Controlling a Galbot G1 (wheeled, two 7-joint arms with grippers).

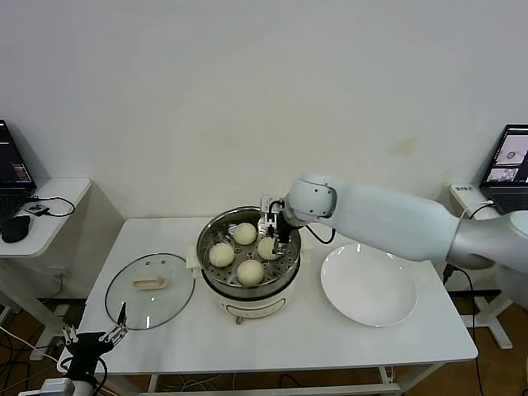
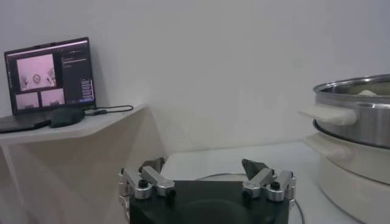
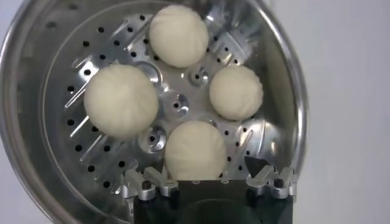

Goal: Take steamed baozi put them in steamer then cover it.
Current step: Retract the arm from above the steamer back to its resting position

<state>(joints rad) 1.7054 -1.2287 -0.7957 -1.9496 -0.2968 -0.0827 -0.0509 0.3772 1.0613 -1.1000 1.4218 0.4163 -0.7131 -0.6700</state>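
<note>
White wall behind, white table (image 1: 379,346) in front, and the steamer (image 1: 216,280) sits roughly mid-table on its cream cooker base. All 4 steamed baozi (image 1: 221,254) are already inside the basket, spread over the perforated bottom without stacking; the right wrist view shows them clearly, 1 big one off to a side and 1 right below the camera.

Right gripper (image 1: 276,233) hangs over the basket's right-hand part, just above the bun nearest it. Its fingers (image 3: 274,181) are spread apart with nothing between them, so the bun under it lies loose.

The cover (image 1: 150,290) is still off, lying flat on the table to the left of the steamer, cream handle up. A flat white plate (image 1: 368,285) sits bare on the right side of the table.

Left gripper (image 1: 92,338) is parked low by the table's front-left corner, near the cover's edge, fingers (image 2: 145,181) wide open and holding nothing. Laptops sit on side desks at both edges.
</note>
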